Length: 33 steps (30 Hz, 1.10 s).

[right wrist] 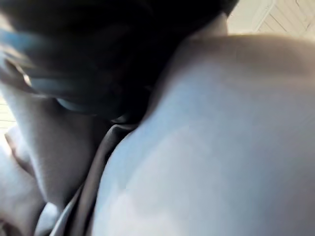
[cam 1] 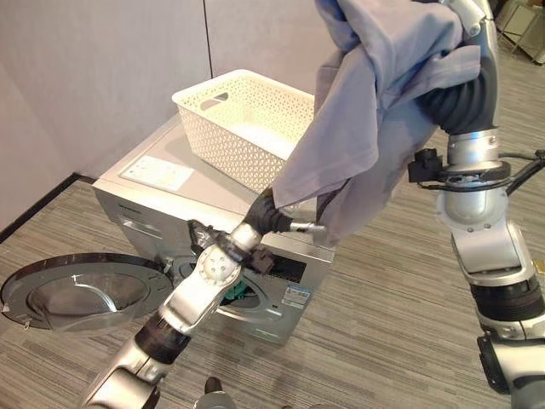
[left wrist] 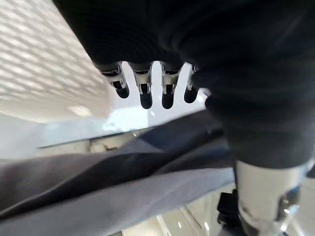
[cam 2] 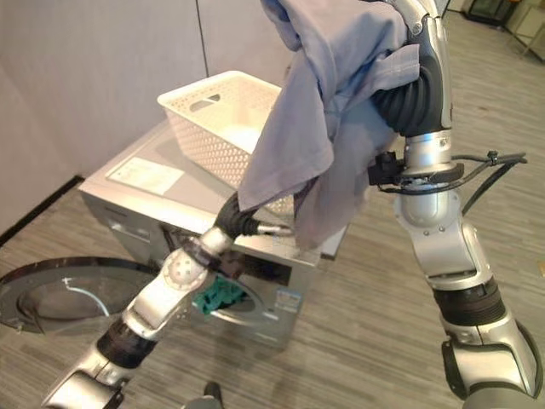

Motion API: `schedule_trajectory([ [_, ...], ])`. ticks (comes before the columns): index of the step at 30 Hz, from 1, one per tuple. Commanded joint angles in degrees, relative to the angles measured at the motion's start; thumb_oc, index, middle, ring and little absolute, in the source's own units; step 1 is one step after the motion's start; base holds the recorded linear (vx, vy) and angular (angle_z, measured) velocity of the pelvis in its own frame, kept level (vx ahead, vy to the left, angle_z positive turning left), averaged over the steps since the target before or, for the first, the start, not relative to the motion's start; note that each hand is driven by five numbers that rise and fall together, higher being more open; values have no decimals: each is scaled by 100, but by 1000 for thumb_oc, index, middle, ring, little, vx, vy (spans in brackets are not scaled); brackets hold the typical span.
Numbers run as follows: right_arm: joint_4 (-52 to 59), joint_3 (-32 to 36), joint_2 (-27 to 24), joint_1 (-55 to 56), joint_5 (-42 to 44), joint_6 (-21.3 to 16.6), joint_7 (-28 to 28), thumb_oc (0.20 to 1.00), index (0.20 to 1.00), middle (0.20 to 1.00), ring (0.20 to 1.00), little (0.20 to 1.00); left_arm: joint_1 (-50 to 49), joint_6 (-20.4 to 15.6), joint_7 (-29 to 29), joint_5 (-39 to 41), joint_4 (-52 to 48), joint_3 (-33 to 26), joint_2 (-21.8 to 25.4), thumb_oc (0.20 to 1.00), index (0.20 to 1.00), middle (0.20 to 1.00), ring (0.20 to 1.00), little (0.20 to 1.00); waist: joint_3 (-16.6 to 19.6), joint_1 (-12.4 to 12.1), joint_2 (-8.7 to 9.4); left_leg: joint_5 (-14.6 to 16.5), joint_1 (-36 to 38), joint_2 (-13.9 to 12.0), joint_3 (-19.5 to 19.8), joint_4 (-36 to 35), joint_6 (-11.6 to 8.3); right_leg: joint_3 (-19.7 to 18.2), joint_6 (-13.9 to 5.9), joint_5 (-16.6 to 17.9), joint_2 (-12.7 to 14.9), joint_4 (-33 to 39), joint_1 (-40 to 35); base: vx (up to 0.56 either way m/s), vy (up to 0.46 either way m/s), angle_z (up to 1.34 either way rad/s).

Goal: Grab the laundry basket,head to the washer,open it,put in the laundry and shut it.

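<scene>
A: Starting at the left, what's there?

B: The washer's round door [cam 1: 81, 294] lies swung wide open, low over the striped floor. Beside it stands the silver washer [cam 1: 157, 183], with the white lattice laundry basket [cam 1: 247, 119] on its lid.

A: And the laundry itself?

B: A grey-lilac garment [cam 1: 375, 102], limp and creased, hangs from high up beside the right arm, draping down over the basket's near corner and the washer's front edge. The left hand [cam 1: 271, 213] reaches up to its lower hem.

A: Is that hand grasping it?

B: Its wrist view shows the fingers [left wrist: 142, 91] straight and relaxed, with the grey cloth lying just past them; no curl round the fabric.

A: And the right hand?

B: Cloth covers it; it is holding the garment up.

A: Anything one eye catches better?

B: The right eye view shows teal cloth [cam 2: 217, 294] in the drum opening more plainly.
</scene>
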<state>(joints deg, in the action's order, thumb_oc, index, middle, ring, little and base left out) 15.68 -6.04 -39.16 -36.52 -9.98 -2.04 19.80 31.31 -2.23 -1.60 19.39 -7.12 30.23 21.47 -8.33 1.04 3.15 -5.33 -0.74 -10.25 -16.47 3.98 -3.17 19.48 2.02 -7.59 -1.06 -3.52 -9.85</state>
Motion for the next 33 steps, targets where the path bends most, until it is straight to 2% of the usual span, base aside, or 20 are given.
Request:
schedule_trajectory([
  [1,144,437,-217,-438,200,-41,201,200,200,200,200,200,91,-94,-211,176,174,160,-182,1000,1000,1000,1000,1000,408,37,109,-755,-828,-196,-220,-150,-228,-141,-56,-556,-164,306,-598,0,0,0],
  [6,-73,141,-306,-1020,472,-27,299,200,200,200,200,200,707,-125,-519,426,745,275,-492,1000,1000,1000,1000,1000,493,72,100,-747,-747,-206,-274,-187,-234,-136,-76,-523,-147,351,-608,11,1,-5],
  [15,-253,-167,-244,-1505,721,-73,371,200,200,200,200,200,1173,-217,-827,702,1039,220,-777,1000,1000,1000,1000,1000,522,75,93,-734,-724,-203,-299,-203,-241,-106,-96,-493,-135,399,-623,15,5,-1],
  [28,5,-62,-73,-1120,1028,-169,270,200,200,200,200,200,1834,-204,-1033,555,1257,171,-858,1000,1000,1000,1000,1000,568,69,80,-743,-731,-178,-297,-249,-251,-35,-115,-503,-97,393,-611,5,3,1],
  [33,121,-196,166,-903,1220,-199,194,200,200,200,200,200,2170,-206,-1232,602,1453,178,-963,1000,1000,1000,1000,1000,583,74,48,-776,-687,-124,-311,-357,-239,15,-139,-498,-73,391,-602,3,4,1],
])
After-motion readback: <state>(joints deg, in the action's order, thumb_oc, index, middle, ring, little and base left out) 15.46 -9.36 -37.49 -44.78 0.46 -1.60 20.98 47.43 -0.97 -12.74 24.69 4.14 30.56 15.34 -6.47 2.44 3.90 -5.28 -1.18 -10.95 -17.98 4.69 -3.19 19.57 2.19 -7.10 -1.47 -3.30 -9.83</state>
